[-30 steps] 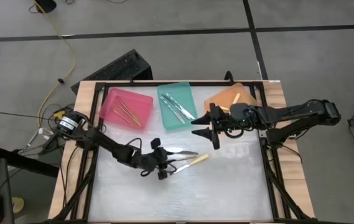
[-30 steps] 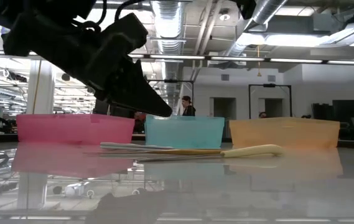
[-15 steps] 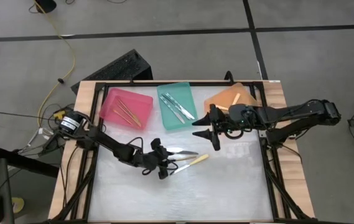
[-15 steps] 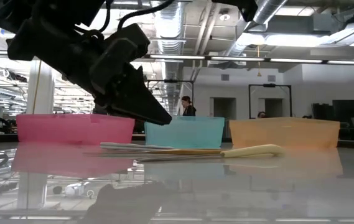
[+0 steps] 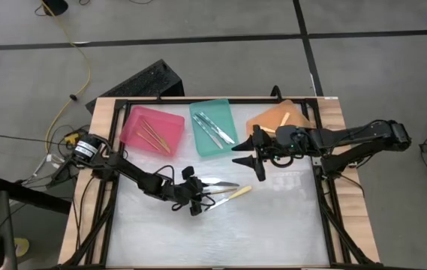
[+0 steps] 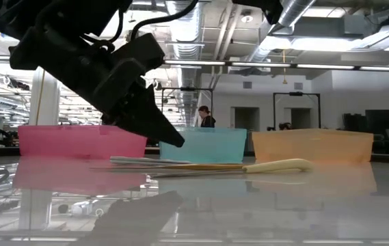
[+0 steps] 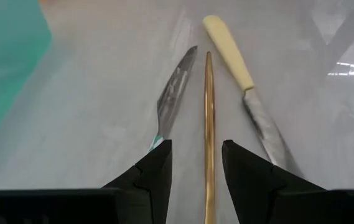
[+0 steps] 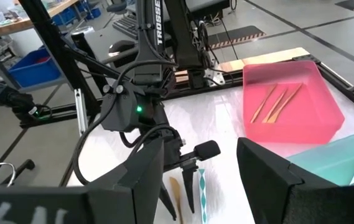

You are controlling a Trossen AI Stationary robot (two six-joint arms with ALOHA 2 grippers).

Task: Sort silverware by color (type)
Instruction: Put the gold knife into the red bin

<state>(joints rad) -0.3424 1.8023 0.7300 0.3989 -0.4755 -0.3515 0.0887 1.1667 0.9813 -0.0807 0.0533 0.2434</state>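
Note:
Three utensils lie side by side on the white table: a teal-handled knife point(image 7: 175, 93), a slim orange-tan one point(image 7: 209, 106) and a pale-yellow-handled knife point(image 7: 228, 51). In the high view they lie around point(image 5: 224, 189). My left gripper point(image 7: 195, 158) is open just above them, its fingers standing either side of the orange-tan utensil's near end without touching it. In the low view its fingertip point(image 6: 175, 140) hangs clear of the utensils point(image 6: 201, 165). My right gripper point(image 5: 249, 159) is open and waits over the table in front of the orange tray.
Three trays stand along the far edge: pink point(image 5: 132, 127) holding orange-tan utensils, teal point(image 5: 199, 135) holding teal-handled ones, orange point(image 5: 267, 120) holding pale yellow ones. Bare white table lies on the near side of the utensils. A person stands far back in the room point(image 6: 206, 116).
My left gripper has come down toward the three utensils, its fingertips dropping closer to the table while staying open. The utensils and my right arm have kept still.

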